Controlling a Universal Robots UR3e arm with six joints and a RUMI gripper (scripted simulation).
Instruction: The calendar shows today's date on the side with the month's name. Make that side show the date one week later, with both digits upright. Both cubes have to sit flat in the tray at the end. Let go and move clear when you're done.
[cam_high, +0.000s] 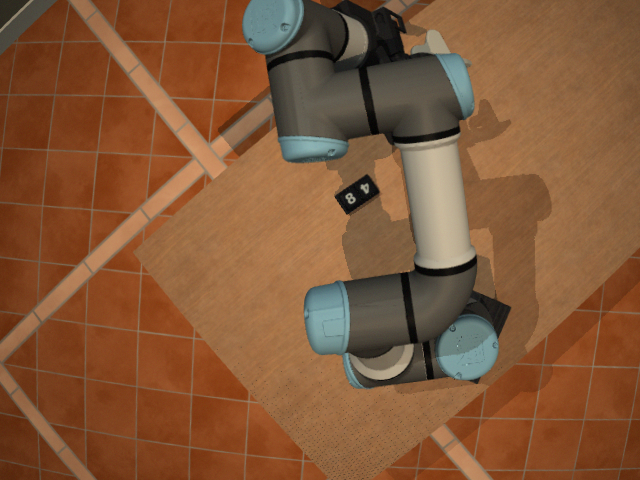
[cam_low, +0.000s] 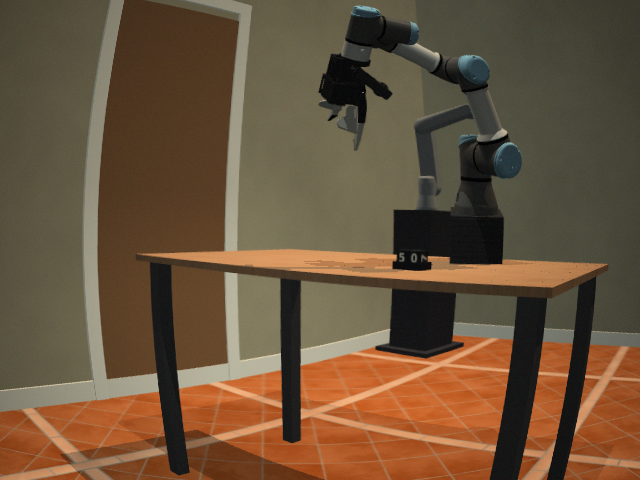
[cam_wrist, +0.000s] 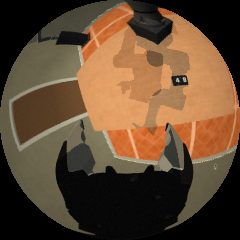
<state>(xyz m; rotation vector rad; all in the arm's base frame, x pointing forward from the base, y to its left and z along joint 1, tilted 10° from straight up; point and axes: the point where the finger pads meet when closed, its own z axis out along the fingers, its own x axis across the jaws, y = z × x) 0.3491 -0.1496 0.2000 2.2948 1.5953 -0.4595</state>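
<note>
Wooden table (cam_high: 248, 248) (cam_low: 330, 263) (cam_wrist: 105, 95), black calendar (cam_high: 356, 194) (cam_low: 412, 265) (cam_wrist: 180, 80), top digits 4 and 8, side 50

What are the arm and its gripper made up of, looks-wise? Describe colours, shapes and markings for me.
The arm has rounded dark grey joint housings with light blue caps, black ring bands and smooth off-white tubes. The gripper has a bulky black body and black linkages ending in pale grey, tapered, angular fingertips. I can't make out any readable lettering.
</note>
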